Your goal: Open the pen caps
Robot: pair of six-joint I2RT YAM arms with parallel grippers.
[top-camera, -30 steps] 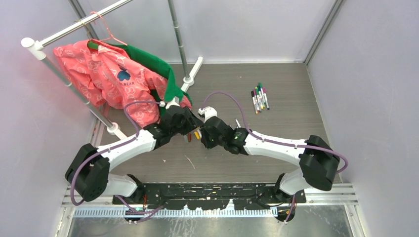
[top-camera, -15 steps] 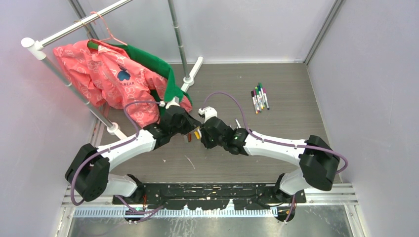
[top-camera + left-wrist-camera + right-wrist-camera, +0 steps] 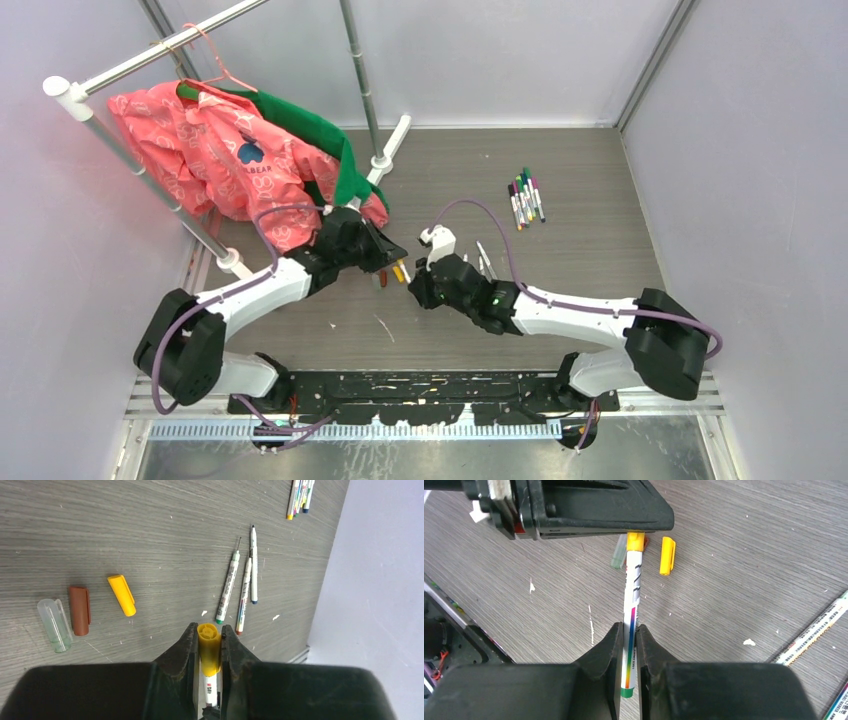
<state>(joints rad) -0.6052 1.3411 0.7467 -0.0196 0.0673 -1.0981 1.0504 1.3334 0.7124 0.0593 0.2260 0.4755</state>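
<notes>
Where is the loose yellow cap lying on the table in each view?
Top external: loose yellow cap mid-table, by the left gripper's tip.
Left wrist: left of centre, right of the brown cap.
Right wrist: upper middle, right of the held pen.
Shared landmark: the left gripper.

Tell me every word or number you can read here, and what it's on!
"BEAR": the end of a word on the pink patterned fabric jacket; the letters before it are too blurred to read.
Rainbow-striped white plastic pen barrel: dark print, too blurred to read.
Loose thin white pens on the table: print too small to read.
</notes>
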